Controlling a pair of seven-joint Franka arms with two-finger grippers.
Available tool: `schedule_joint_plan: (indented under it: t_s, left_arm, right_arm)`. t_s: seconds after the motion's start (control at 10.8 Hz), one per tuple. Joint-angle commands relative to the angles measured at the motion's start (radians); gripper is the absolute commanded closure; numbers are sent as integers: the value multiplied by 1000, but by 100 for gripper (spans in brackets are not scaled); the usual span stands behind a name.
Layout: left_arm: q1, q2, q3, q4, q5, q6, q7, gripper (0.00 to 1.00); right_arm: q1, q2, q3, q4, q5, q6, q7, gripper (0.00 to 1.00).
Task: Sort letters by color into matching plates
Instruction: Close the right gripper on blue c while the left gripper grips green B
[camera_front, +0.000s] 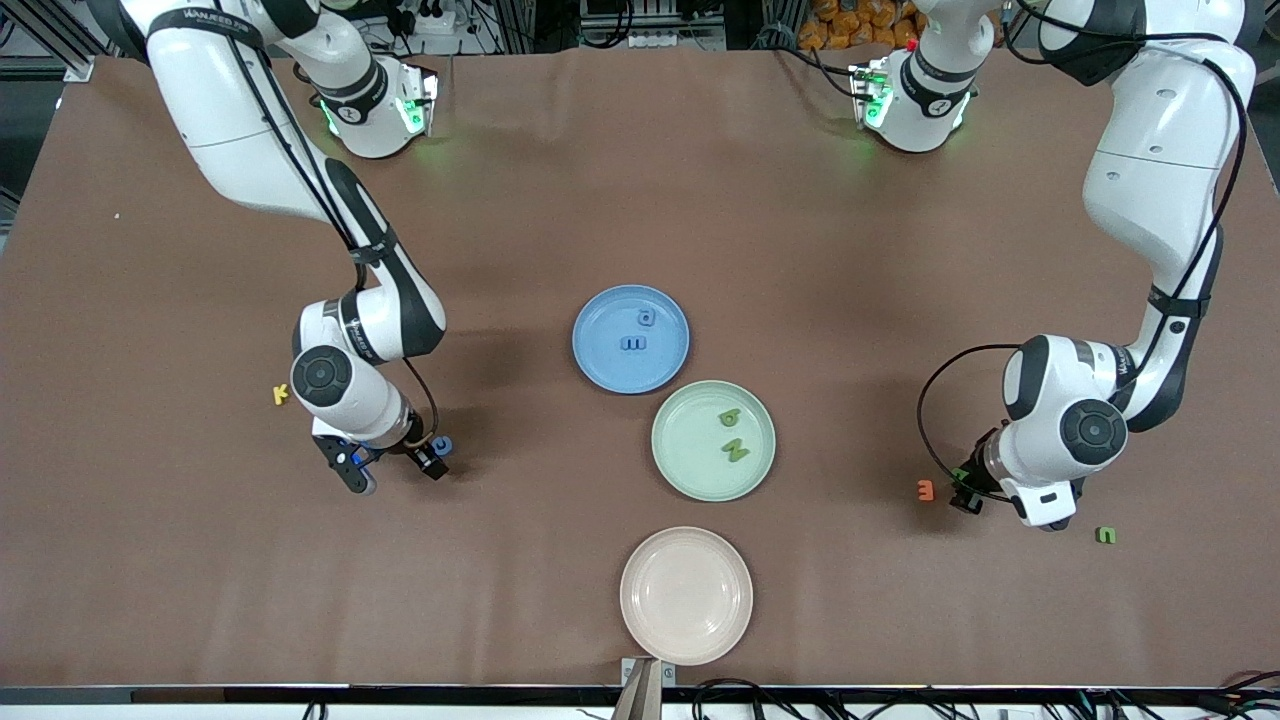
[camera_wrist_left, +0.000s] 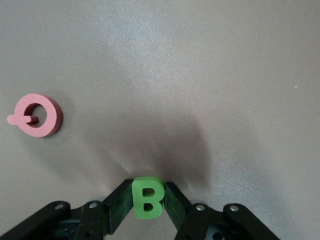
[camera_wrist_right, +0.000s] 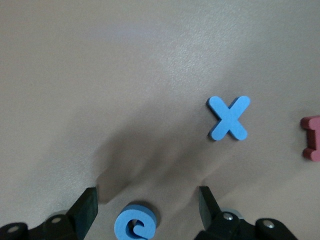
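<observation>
Three plates sit mid-table (camera_front: 640, 180) in a line running toward the front camera. The round blue matte plate (camera_front: 600, 368) is farthest and holds two blue letter pieces (camera_front: 633, 343). Just beside it and nearer lies the pale green round plate (camera_front: 680, 462), with two green letter pieces (camera_front: 736, 451) in it. Nearest is the pale beige round plate (camera_front: 686, 596).

Toward the right arm's end lie a yellow letter K (camera_front: 281, 394) and a blue letter e (camera_wrist_right: 136, 222), which sits between the right gripper's (camera_wrist_right: 147, 196) spread fingers without touching them. A blue letter X (camera_wrist_right: 228, 118) lies near it.

Toward the left arm's end, the left gripper (camera_wrist_left: 148, 187) is closing on a green letter B (camera_wrist_left: 147, 204) at the table. An orange letter (camera_front: 925, 490) lies just beside it, a green letter n (camera_front: 1105, 535) nearer the camera, and a pink letter Q (camera_wrist_left: 37, 116) apart.
</observation>
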Motion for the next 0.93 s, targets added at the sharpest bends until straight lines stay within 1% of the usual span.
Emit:
schedule_joint_plan:
  t_s: [0.0, 0.19, 0.37, 0.46, 0.56, 0.74, 0.84]
  left_arm:
    - [-13, 8, 6, 4, 33, 6, -41, 100]
    - [-25, -12, 2, 4, 29, -1, -51, 100]
    - [-49, -43, -4, 6, 24, -30, -67, 100]
    - [-78, -67, -6, 6, 20, -76, -73, 100]
    - [-98, -84, -11, 6, 10, -109, -99, 100]
    - [-135, -107, -44, 4, -19, -155, -160, 100]
    - [-158, -124, -60, 6, -20, -169, -217, 100]
  right_arm:
    - [13, 15, 5, 29, 24, -14, 2, 15]
    - [21, 13, 8, 29, 26, -17, 16, 18]
    - [30, 14, 8, 24, 24, -17, 18, 31]
    - [30, 14, 8, 23, 24, -17, 16, 48]
    - [28, 16, 8, 20, 24, -19, 16, 67]
    - [28, 14, 6, 18, 24, -19, 16, 98]
    - [28, 11, 8, 24, 24, -40, 16, 100]
